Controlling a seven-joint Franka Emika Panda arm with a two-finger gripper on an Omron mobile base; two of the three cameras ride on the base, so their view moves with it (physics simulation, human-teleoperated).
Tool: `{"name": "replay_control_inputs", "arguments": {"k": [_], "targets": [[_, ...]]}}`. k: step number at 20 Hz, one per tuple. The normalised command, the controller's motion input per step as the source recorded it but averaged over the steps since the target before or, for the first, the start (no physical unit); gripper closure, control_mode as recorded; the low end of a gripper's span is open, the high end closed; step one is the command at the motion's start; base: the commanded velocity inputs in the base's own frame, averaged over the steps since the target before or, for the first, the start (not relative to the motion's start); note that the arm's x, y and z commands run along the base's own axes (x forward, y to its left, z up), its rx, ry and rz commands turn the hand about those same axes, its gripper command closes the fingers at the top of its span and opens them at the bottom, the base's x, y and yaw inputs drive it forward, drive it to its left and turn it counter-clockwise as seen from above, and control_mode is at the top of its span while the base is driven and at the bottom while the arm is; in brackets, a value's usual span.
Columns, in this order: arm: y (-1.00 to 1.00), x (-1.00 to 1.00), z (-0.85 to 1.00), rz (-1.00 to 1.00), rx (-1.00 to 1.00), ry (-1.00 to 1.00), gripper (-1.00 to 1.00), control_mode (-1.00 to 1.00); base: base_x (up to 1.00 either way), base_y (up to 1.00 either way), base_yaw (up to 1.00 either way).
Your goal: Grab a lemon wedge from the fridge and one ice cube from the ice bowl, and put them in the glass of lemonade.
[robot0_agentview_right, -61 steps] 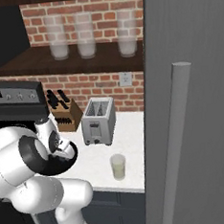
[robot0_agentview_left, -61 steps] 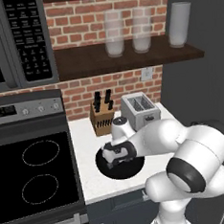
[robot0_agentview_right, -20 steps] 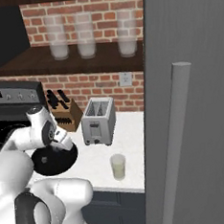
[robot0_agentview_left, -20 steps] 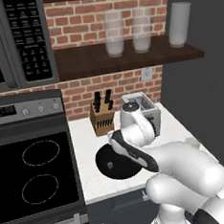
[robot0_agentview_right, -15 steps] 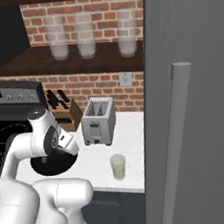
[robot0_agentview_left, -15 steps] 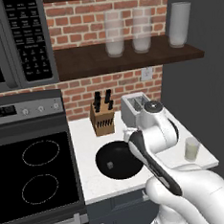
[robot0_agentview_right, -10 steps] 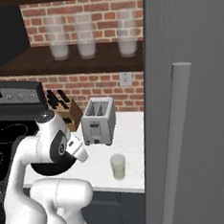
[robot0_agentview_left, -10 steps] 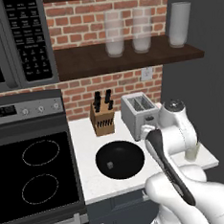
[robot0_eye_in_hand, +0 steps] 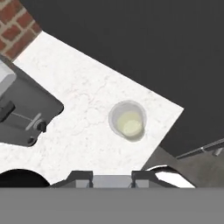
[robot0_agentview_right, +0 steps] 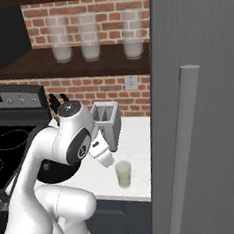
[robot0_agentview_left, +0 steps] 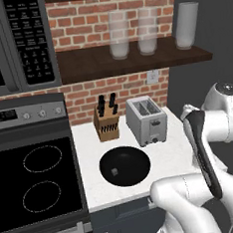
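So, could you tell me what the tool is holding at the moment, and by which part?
Apparently the ice cube: the tool pinches a pale grey block by two opposite sides, between its fingertips.

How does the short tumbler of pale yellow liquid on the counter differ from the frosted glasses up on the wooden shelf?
The short clear tumbler holds pale yellow-green liquid; the tall frosted glasses look milky, contents unclear. The tumbler stands alone on the white counter; the glasses stand in a row of three on the dark shelf. Both stand upright.
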Motion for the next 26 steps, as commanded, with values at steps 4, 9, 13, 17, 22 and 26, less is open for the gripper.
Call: {"name": "replay_control_inputs", "arguments": {"k": [4,9,13,17,22,26], "targets": [[-0.71,0.0,0.22,-0.03,0.01,0.0,1.0,-1.0,0.0,0.0,0.0],[-0.48,0.06,-0.24,0.0,0.01,0.08,1.0,-1.0,0.0,0.0,0.0],[-0.06,0.06,-0.34,0.0,0.0,0.13,1.0,-1.0,0.0,0.0,0.0],[0.0,0.34,-0.35,0.0,0.0,0.12,1.0,-1.0,0.0,0.0,0.0],[0.0,0.39,-0.44,0.0,0.0,0.11,1.0,-1.0,0.0,0.0,0.0],[0.0,0.26,-0.58,0.0,0.0,0.11,1.0,-1.0,0.0,0.0,0.0]]}}
